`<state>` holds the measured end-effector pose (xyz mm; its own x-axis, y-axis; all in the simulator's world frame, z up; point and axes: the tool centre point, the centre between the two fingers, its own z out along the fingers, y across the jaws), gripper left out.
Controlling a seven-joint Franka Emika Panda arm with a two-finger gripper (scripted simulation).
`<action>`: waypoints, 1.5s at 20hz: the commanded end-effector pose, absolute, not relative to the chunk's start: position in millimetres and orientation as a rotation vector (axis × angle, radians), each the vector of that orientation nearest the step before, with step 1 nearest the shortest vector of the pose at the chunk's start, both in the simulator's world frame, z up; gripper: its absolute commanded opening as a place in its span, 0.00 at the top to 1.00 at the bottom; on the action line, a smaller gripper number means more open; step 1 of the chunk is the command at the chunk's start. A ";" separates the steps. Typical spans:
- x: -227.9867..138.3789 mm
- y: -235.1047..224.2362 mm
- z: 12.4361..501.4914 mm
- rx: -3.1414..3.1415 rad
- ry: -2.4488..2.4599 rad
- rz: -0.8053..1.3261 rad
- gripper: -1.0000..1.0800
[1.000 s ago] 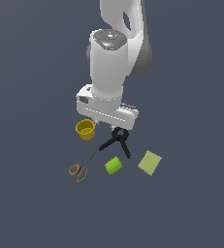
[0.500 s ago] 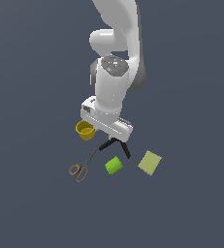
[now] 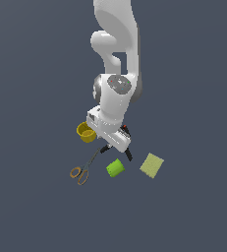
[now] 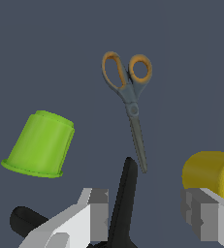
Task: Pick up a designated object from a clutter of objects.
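Black handles of the spring clamp [image 4: 125, 203] lay on the surface directly beneath the tool [image 4: 145, 215], one handle rising between its spread, empty fingers [image 4: 96, 213]. The yellow cup [image 4: 208, 174] sat just beside one finger, so closing or descending could probably knock it. The scissors [image 4: 130, 101] pointed at the clamp's handle and the green cylinder [image 4: 38, 145] stood near; open surface lay beyond the pale green pad [image 3: 152, 165].
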<state>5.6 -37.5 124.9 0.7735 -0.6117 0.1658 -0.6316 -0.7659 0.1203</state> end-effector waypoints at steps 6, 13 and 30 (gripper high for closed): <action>-3.5 -38.1 88.3 2.725 -1.134 0.225 0.38; -12.1 -37.3 64.0 2.681 -1.229 0.256 0.38; -17.5 -38.1 43.6 2.656 -1.283 0.271 0.38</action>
